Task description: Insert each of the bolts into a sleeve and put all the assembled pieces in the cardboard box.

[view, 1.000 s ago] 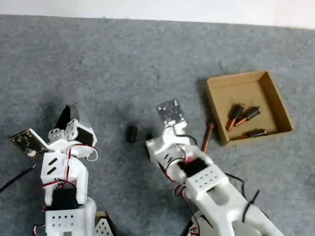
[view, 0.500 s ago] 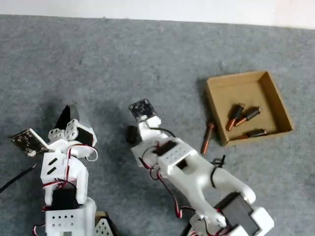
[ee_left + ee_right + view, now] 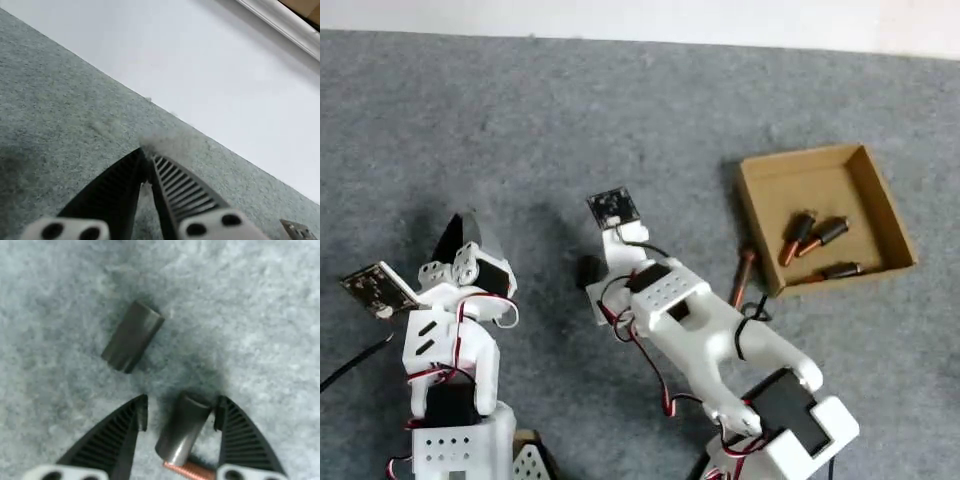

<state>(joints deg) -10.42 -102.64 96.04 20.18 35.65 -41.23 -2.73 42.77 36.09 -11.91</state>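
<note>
The right fingers [image 3: 125, 432] stand open astride a dark sleeve [image 3: 182, 427]. A copper bit [image 3: 187, 471] at its near end is cut off. A second sleeve [image 3: 132, 336] lies just beyond. Seen from above, the arm covers most of this. A loose bolt [image 3: 743, 278] lies on the desk [image 3: 620, 120] at 8 o'clock of the cardboard box [image 3: 820, 185]. The left fingers [image 3: 175, 182] are closed on nothing.

A small robotics lab or hobby bench: a counter [image 3: 520, 120] covered in grey felt-like matting, a plain white wall [image 3: 200, 65] behind it, and a left arm [image 3: 450, 350] and right arm [image 3: 710, 330] in white plastic with loose wiring [image 3: 638, 345] and bare circuit boards [image 3: 613, 209].
</note>
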